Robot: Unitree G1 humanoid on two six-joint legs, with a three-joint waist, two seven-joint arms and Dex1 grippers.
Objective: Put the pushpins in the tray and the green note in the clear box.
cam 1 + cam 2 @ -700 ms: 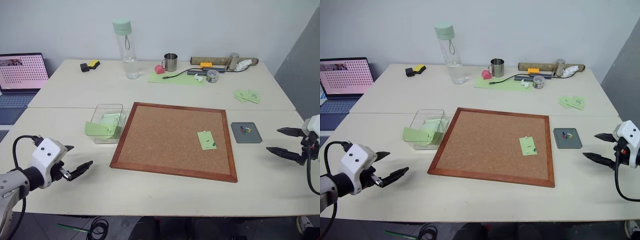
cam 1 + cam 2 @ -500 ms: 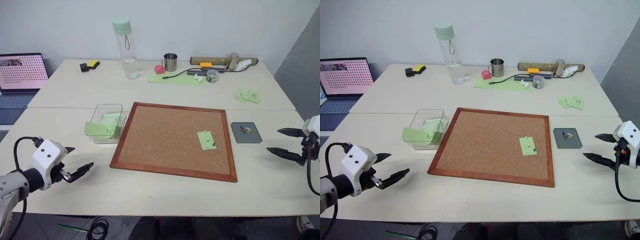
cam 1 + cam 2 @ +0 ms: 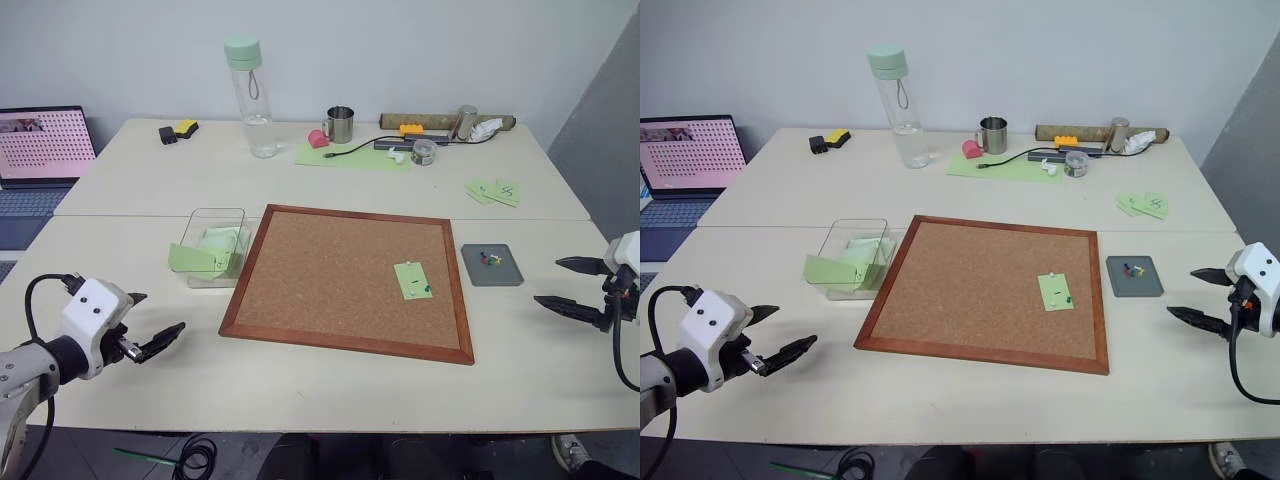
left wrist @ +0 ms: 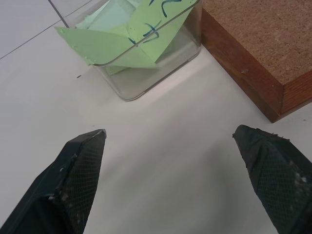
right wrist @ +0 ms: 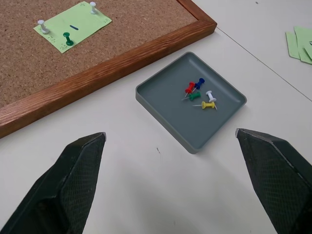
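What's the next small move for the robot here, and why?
Probably reach the right end effector toward the green note on the corkboard to pull a pushpin. Three pins still hold the note down, so it cannot go to the clear box yet. Both end effectors are open and empty, and the right one is nearer.

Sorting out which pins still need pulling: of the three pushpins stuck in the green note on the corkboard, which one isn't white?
The green pushpin, near the note's edge; the other two pins are white.
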